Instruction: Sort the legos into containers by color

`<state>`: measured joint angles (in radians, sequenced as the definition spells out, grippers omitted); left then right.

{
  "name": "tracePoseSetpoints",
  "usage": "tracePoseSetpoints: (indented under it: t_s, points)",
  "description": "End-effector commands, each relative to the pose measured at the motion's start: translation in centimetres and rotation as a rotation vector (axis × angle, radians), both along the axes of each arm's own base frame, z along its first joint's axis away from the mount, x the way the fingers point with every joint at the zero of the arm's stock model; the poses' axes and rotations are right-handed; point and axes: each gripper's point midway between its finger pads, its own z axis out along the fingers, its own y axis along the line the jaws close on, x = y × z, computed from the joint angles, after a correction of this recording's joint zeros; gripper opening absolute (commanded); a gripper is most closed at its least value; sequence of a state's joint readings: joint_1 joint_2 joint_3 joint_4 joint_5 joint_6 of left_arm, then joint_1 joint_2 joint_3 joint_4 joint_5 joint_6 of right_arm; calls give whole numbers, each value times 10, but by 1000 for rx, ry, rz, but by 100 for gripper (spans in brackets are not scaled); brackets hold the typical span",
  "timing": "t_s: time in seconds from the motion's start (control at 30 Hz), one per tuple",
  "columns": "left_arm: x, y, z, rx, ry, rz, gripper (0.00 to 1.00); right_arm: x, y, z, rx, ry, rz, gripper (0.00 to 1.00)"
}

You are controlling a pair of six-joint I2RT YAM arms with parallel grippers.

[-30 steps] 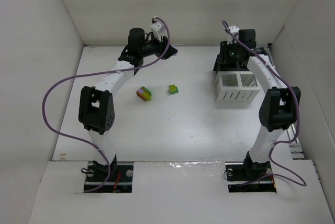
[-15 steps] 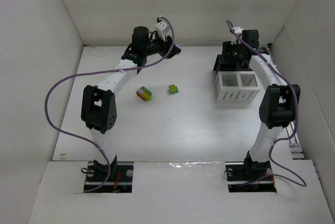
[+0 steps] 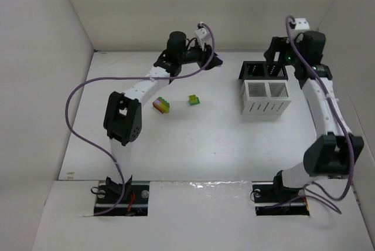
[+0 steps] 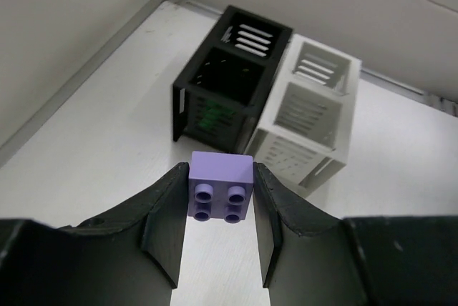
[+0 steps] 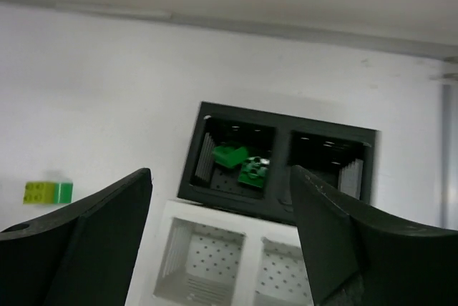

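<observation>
Right claw (image 5: pixel 219 199) just popped wide and lifted off the black bin (image 5: pixel 283 150), leaving green bricks (image 5: pixel 240 161) in its left cell, while the left claw (image 4: pixel 220 202) swings over pinching a purple brick (image 4: pixel 221 186), so purple's next.

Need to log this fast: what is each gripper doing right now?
The left gripper is closed on a purple lego.
The right gripper is open and holds nothing.
</observation>
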<state>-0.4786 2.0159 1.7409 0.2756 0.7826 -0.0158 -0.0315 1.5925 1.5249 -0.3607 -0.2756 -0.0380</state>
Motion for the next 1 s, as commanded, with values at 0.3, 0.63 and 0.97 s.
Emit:
tracePoseSetpoints:
  t_s: [0.3,0.63,0.97]
  points:
    - [-87,-124,18,-124,-56,-331,0,-116,-68,73,117,-303,-359,84]
    - [-98,-175,7,-218,-15,-382,0,-162,-65,85,162,-338,-397,74]
    - [-90,-198,-13,-221,24,-378,0,-200,-60,87,179,-365,-410,74]
